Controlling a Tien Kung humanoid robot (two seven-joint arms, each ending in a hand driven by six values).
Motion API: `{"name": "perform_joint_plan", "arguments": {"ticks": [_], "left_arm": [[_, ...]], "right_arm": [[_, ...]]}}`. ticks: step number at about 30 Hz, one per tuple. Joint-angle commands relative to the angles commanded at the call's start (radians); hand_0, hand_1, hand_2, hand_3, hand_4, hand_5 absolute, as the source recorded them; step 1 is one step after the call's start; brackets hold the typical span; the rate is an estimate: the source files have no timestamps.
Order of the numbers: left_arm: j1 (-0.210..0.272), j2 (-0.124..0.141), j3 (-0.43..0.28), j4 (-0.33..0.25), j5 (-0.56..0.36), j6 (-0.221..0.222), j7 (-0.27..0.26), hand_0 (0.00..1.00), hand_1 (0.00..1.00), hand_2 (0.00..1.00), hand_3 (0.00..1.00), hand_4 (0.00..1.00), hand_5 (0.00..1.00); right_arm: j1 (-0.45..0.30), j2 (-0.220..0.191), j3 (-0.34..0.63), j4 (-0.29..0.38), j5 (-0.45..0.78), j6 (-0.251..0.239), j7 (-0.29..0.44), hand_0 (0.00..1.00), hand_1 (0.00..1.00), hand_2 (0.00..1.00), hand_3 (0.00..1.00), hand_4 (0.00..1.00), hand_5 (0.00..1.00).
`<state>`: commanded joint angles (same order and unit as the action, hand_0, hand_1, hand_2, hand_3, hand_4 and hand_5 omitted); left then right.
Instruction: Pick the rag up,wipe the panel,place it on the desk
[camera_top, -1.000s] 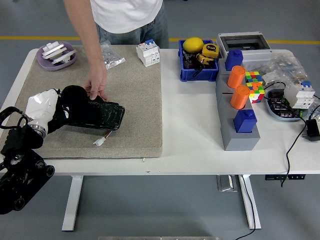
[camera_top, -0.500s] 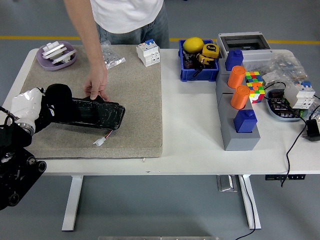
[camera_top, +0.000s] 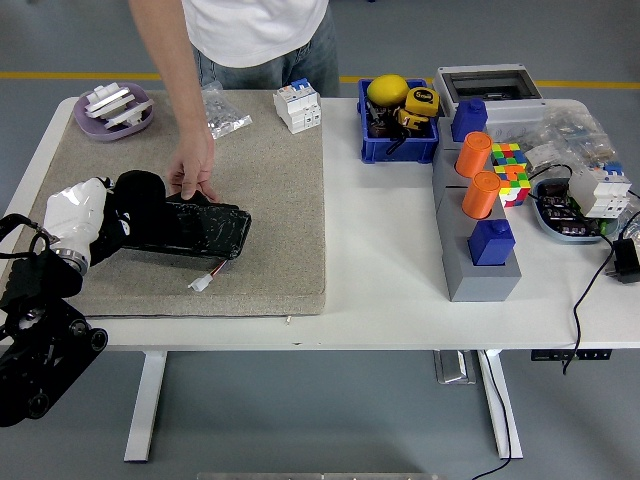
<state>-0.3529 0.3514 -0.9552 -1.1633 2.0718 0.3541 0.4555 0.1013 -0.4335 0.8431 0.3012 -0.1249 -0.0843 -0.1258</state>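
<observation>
Back to the right since half a second ago, the robot's left hand presses a dark rag on the left end of the black panel; its fingers are hidden, so the grip cannot be judged. On the tan mat, a person's hand steadies the panel's far edge.

One head view — high on the robot's side, looking down across the table.
</observation>
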Motion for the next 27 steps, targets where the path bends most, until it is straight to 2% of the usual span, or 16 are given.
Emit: {"name": "perform_joint_plan", "arguments": {"ticks": [5, 12, 27], "left_arm": [[-0.008, 0.003, 0.072, -0.063, -0.006, -0.006, 0.010, 0.278, 0.445, 0.553, 0.489, 0.116, 0.002], [-0.021, -0.007, 0.148, -0.137, -0.008, -0.014, 0.026, 0.279, 0.447, 0.553, 0.493, 0.138, 0.002], [-0.048, -0.033, 0.233, -0.171, -0.014, -0.020, 0.039, 0.282, 0.444, 0.552, 0.490, 0.137, 0.002]], "right_arm": [[0.000, -0.002, -0.003, -0.001, 0.003, 0.001, 0.001, 0.748, 0.623, 0.626, 0.561, 0.914, 0.424], [0.000, -0.004, -0.004, -0.001, 0.002, 0.001, 0.001, 0.748, 0.623, 0.625, 0.561, 0.915, 0.424], [0.003, -0.004, -0.012, -0.005, 0.012, 0.006, 0.001, 0.748, 0.623, 0.625, 0.560, 0.915, 0.421]]}}
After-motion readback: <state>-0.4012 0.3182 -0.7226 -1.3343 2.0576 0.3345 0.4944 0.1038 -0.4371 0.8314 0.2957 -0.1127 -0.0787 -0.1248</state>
